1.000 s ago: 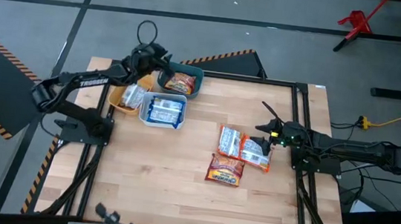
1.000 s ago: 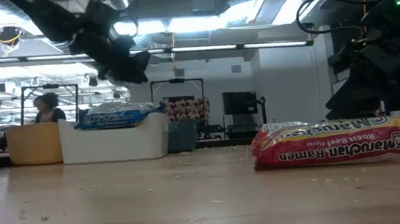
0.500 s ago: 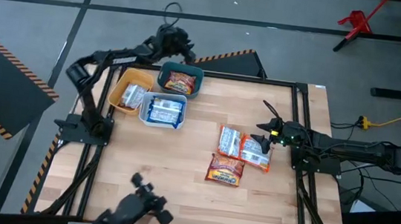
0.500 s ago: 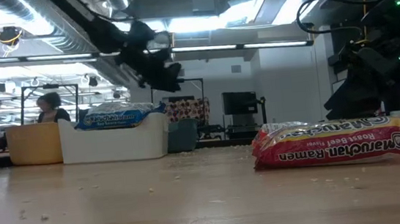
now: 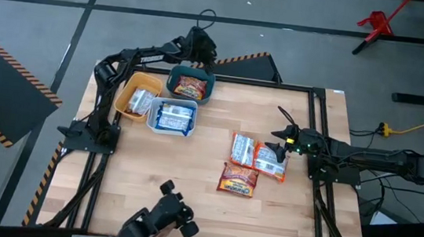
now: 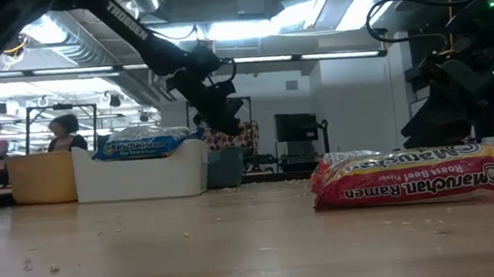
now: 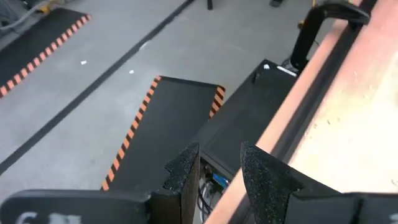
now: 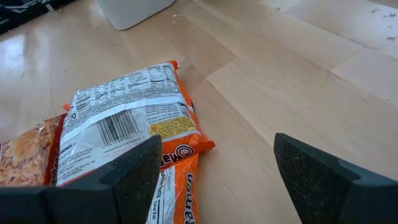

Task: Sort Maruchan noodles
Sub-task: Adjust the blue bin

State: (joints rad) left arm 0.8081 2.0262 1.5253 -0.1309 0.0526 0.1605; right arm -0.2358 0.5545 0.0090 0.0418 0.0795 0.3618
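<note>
Even bright overhead light; ceiling strip lights [image 6: 245,25] glare in low view; soft shadows; near table [image 6: 240,257] blurred.

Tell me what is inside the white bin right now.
The white bin holds a blue-and-white noodle packet lying flat on top, its edge showing above the rim in the low view. Whether more packets lie beneath it cannot be seen; the top one covers the bin's floor.

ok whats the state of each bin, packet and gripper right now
teal plastic bin: holds a red-orange packet
white plastic bin: holds a blue-white packet
yellow plastic bin: holds a silver packet
three loose packets: flat on table
left gripper: empty, beyond table edge
right gripper: open, empty
</note>
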